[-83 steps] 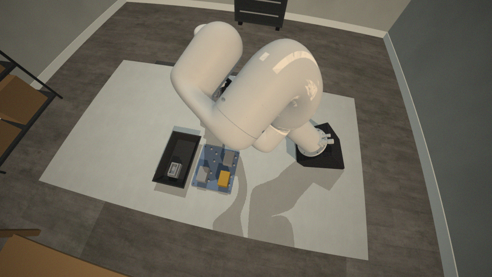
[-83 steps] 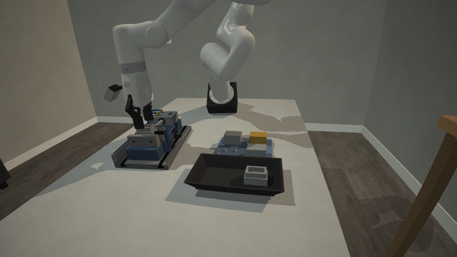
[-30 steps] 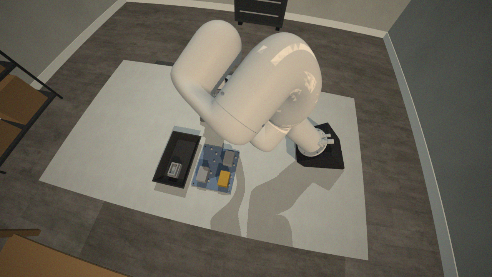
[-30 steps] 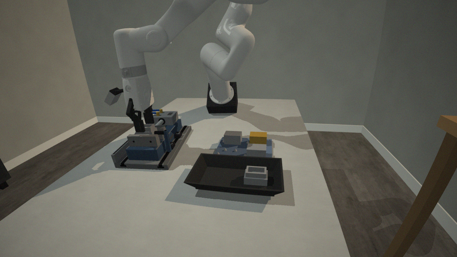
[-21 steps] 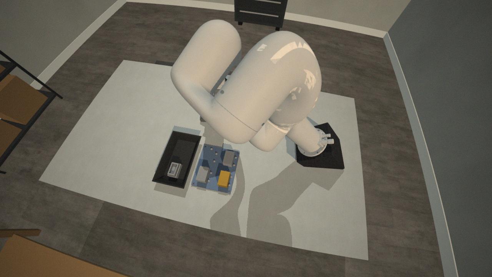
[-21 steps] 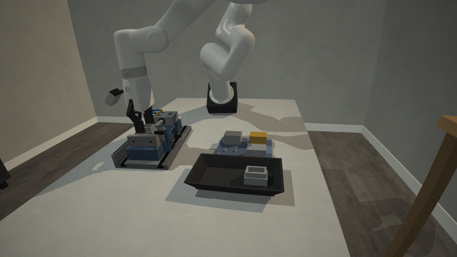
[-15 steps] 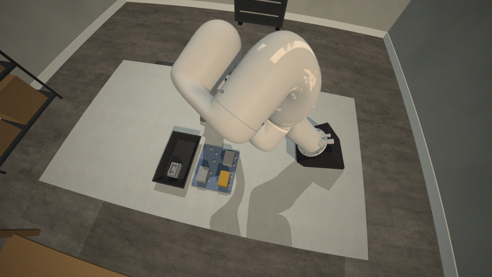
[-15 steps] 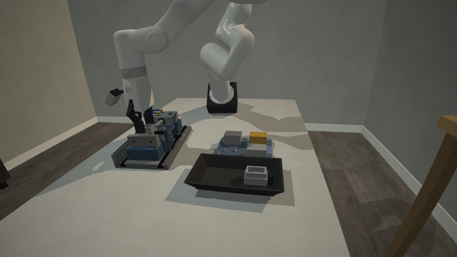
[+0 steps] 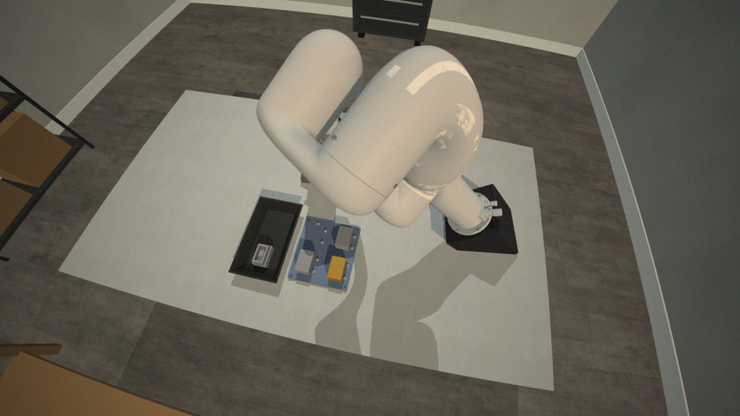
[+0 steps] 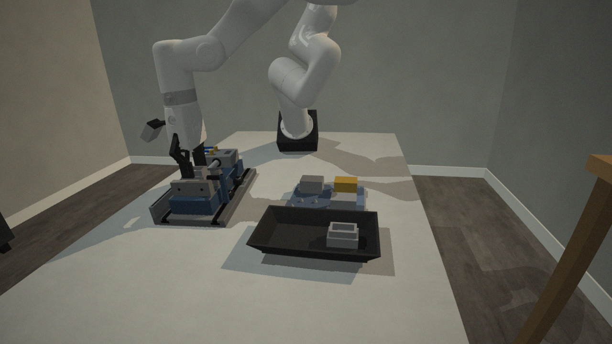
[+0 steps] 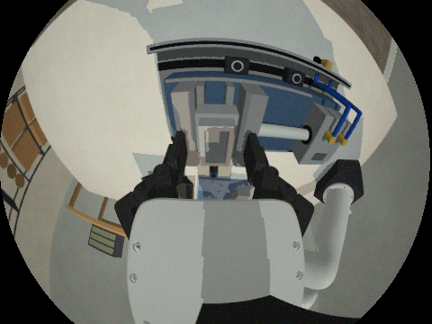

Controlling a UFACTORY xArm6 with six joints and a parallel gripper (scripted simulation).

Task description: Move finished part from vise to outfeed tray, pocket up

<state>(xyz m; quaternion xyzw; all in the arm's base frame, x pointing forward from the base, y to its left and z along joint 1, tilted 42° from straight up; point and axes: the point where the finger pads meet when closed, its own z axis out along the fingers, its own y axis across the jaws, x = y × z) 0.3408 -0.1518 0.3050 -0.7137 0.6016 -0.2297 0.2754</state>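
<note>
Blue fixture plate (image 9: 316, 242): near the middle of my worktop, studded with small pegs.
Grey blocks on plate: one grey block (image 9: 343, 237) toward the back, another grey block (image 9: 305, 262) toward the front.
Yellow block (image 9: 336, 268): on the same plate, beside the grey ones.
Dark cabinet (image 9: 393, 18): on the floor behind the far edge.
Black shelf rack (image 9: 49, 117): beyond the left edge, holding brown boxes.
Wooden table leg: right of the worktop in the exterior view.
</note>
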